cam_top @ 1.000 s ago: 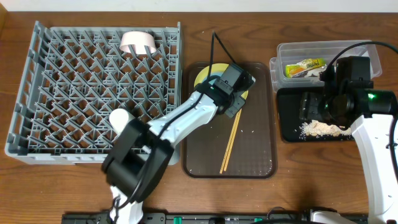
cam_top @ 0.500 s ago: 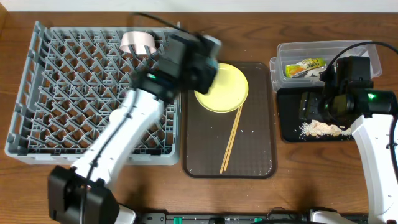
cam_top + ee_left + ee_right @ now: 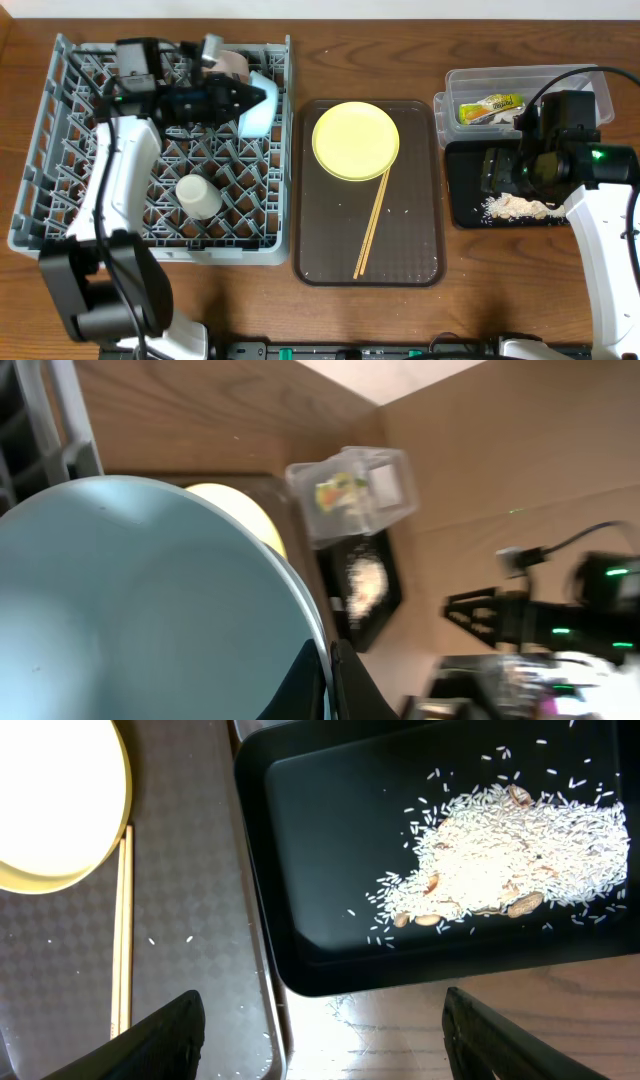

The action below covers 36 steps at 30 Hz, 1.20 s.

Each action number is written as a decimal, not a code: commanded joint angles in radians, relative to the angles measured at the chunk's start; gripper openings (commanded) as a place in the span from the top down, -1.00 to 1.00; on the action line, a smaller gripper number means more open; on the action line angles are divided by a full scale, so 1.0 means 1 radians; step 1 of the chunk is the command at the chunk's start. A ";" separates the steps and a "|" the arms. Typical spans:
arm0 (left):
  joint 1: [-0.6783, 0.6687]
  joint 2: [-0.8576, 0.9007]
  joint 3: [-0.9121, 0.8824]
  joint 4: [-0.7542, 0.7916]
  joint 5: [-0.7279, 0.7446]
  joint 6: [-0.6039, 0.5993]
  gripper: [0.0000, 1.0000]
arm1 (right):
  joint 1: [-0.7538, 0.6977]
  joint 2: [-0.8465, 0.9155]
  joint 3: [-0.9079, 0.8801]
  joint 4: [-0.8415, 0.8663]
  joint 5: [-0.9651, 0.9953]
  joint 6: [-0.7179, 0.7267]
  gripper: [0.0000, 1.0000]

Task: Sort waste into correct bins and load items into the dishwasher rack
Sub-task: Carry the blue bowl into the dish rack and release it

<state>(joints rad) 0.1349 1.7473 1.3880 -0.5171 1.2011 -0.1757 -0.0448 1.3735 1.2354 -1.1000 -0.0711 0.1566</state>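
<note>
My left gripper (image 3: 243, 100) is shut on the rim of the light blue bowl (image 3: 258, 113) and holds it tilted over the back right part of the grey dishwasher rack (image 3: 60, 150). The bowl fills the left wrist view (image 3: 140, 610), with the jaws (image 3: 333, 678) pinching its rim. The whitish-pink bowl (image 3: 236, 64) and the white cup (image 3: 198, 196) are in the rack. The yellow-green plate (image 3: 355, 140) and chopsticks (image 3: 372, 225) lie on the brown tray (image 3: 410, 250). My right gripper (image 3: 325, 1050) is open and empty above the black tray (image 3: 330, 870), which holds rice scraps (image 3: 510, 850).
The clear tub (image 3: 560, 82) behind the black tray (image 3: 465, 200) holds the yellow-green wrapper (image 3: 490, 108). Loose rice grains dot the brown tray (image 3: 200, 870). In the right wrist view the plate (image 3: 55, 805) and chopsticks (image 3: 125, 930) are at the left.
My left arm swung from the brown tray to over the rack, carrying the blue bowl. The plate is now uncovered. The right arm has not moved.
</note>
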 commanded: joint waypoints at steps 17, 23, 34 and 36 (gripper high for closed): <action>0.179 0.250 -0.006 -0.006 0.202 -0.074 0.88 | -0.008 -0.007 0.008 -0.001 0.000 0.007 -0.47; 0.219 0.272 -0.010 -0.006 0.166 -0.074 0.67 | -0.007 -0.007 0.008 -0.002 0.000 0.007 -0.47; 0.280 0.267 -0.009 -0.005 0.091 -0.073 -0.53 | -0.007 -0.007 0.008 -0.008 0.000 0.007 -0.47; 0.287 0.256 -0.009 -0.006 0.071 -0.074 -0.61 | -0.007 -0.007 0.008 -0.008 0.000 0.007 -0.47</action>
<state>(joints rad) 0.4095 2.0125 1.3796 -0.5209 1.3014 -0.2581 -0.0448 1.3735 1.2354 -1.1069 -0.0711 0.1566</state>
